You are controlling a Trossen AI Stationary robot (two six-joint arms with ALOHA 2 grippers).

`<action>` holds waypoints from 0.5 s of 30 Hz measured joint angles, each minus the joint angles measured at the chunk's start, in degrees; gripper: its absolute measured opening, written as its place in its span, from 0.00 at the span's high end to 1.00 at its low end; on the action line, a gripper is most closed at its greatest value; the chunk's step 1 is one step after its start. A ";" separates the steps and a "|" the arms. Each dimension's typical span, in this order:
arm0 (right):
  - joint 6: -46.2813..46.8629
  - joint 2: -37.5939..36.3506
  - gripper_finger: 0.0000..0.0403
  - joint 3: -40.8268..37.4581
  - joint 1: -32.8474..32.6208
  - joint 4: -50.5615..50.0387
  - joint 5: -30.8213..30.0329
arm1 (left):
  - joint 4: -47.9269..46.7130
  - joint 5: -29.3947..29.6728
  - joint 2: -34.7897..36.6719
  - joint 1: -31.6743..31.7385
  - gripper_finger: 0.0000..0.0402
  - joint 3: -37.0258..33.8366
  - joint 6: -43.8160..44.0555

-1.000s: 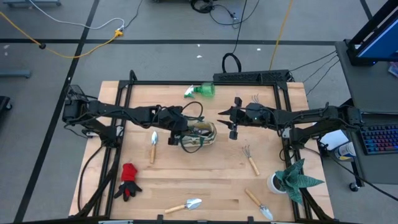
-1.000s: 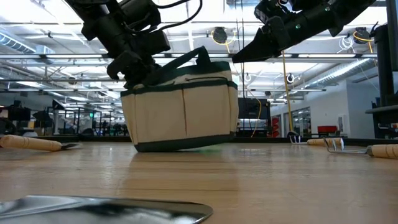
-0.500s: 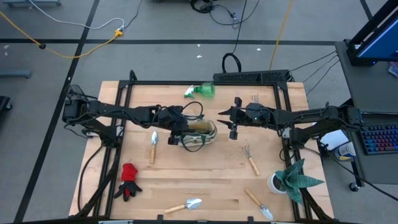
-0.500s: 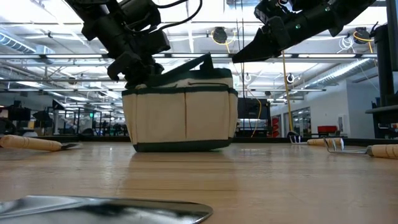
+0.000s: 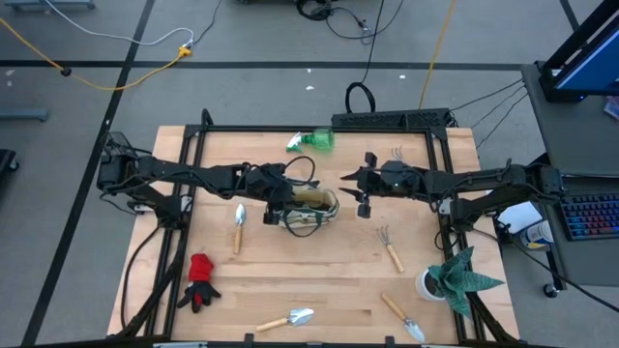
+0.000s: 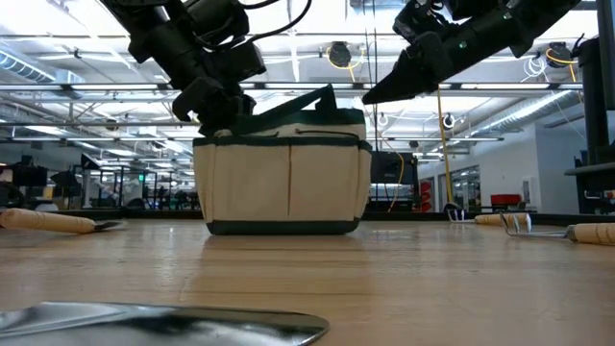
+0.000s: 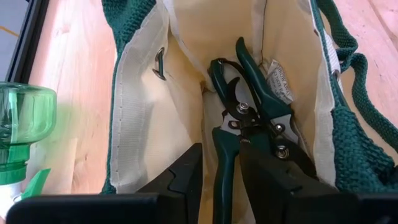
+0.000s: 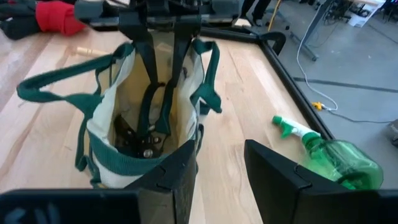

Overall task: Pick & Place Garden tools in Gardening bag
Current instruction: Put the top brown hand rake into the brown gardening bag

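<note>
Left gripper [image 7: 219, 171]: fingers parted around pruning shears [image 7: 249, 118] inside gardening bag [image 5: 308, 208].
Right gripper [image 8: 221, 165]: parted, empty, beside bag.

Gardening bag [image 6: 282, 181]: cream fabric body, dark green trim at rim & base, dark green knit-textured loop handles; inside lining cream. Pruning shears [image 7: 249, 118]: dark green handles, black blades, silver pivot bolts. Spray bottle [image 5: 312, 141]: translucent green, white & green trigger head. Glove [image 5: 200, 278]: red w/ black fingers. Trowels & fork-rake [image 5: 389, 248]: silver metal heads, light wooden handles. Potted plant [image 5: 459, 277]: spiky green leaves, white pot. Table [image 5: 338, 280]: pale wood grain, black frame
</note>
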State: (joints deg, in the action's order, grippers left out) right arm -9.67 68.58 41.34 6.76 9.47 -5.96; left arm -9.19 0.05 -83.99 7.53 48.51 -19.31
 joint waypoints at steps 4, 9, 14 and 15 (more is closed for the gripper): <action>0.00 0.00 0.68 -0.04 0.00 -1.17 0.00 | 0.00 0.00 0.00 0.00 0.72 0.00 0.04; 0.02 0.00 0.68 -0.04 0.00 -1.20 0.00 | 0.06 0.00 0.00 0.00 0.72 0.00 0.07; 2.44 0.00 0.68 -0.04 0.00 -1.66 -0.02 | 1.26 0.02 -0.02 -0.50 0.72 0.00 0.07; 3.12 0.00 0.68 -0.04 0.00 -2.04 -0.02 | 1.91 0.00 -0.02 -0.61 0.72 0.00 0.07</action>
State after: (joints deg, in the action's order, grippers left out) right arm -6.55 68.58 41.30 6.76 7.43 -5.98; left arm -7.28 0.05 -84.01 6.92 48.51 -19.25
